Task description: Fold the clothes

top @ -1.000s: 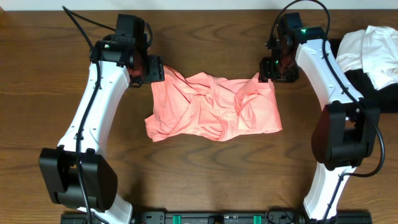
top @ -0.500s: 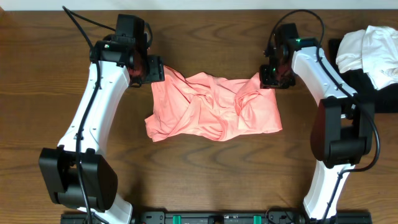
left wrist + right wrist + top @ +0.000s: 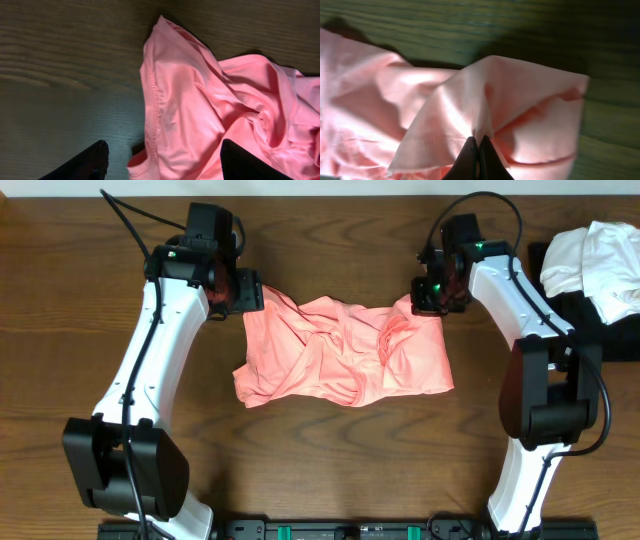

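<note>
The clothes (image 3: 340, 355), a crumpled salmon-pink shirt, lie in a wide heap on the middle of the wooden table. My left gripper (image 3: 247, 292) stands open over the shirt's far left corner (image 3: 170, 110), one finger on either side of the hem. My right gripper (image 3: 428, 298) is shut on a raised fold of the shirt's far right corner (image 3: 520, 95), the cloth pinched between its black fingertips (image 3: 470, 155).
White garments (image 3: 595, 260) lie on a black mat (image 3: 600, 330) at the table's far right edge, behind the right arm. Bare wood (image 3: 340, 450) surrounds the shirt at the front and back.
My right gripper has moved slightly towards the middle of the table and shut on the shirt's right corner, coming down a little. The left arm has not moved.
</note>
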Robot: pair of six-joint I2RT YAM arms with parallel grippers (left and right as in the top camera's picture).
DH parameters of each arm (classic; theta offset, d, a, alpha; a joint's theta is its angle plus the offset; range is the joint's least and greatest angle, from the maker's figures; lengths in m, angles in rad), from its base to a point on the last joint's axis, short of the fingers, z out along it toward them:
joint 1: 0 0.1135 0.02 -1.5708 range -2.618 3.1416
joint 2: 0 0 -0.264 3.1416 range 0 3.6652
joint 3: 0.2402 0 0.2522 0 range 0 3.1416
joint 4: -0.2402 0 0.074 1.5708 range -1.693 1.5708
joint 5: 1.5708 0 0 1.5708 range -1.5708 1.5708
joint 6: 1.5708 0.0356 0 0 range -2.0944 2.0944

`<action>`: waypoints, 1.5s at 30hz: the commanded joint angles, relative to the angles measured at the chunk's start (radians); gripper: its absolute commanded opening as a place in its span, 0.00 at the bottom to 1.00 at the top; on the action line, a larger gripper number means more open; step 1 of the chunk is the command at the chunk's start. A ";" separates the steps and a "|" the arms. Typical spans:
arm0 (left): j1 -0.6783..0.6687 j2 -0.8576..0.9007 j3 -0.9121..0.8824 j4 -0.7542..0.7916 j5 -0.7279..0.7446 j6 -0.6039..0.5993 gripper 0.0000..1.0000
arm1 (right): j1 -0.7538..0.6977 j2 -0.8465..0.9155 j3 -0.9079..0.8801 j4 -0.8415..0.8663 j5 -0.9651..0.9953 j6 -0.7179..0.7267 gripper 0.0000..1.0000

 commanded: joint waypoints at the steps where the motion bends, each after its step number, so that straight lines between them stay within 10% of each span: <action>1: 0.005 0.006 -0.009 0.002 -0.037 0.006 0.72 | 0.029 0.006 0.048 0.010 -0.090 -0.014 0.01; 8: 0.005 0.006 -0.009 0.004 -0.036 0.005 0.72 | 0.130 0.006 0.056 0.102 -0.116 -0.010 0.06; 12: 0.005 0.006 -0.009 0.004 -0.036 0.005 0.72 | 0.183 0.006 0.056 0.163 -0.114 -0.010 0.56; 16: 0.005 0.006 -0.009 0.003 -0.036 0.005 0.72 | 0.199 0.006 0.057 0.173 -0.111 0.004 0.74; 29: 0.006 0.006 -0.009 -0.007 -0.034 -0.019 0.72 | 0.097 -0.051 0.057 0.009 -0.032 0.018 0.72; 45: 0.054 0.006 -0.228 0.098 0.397 -0.020 0.72 | -0.069 -0.209 0.057 -0.114 -0.032 -0.154 0.89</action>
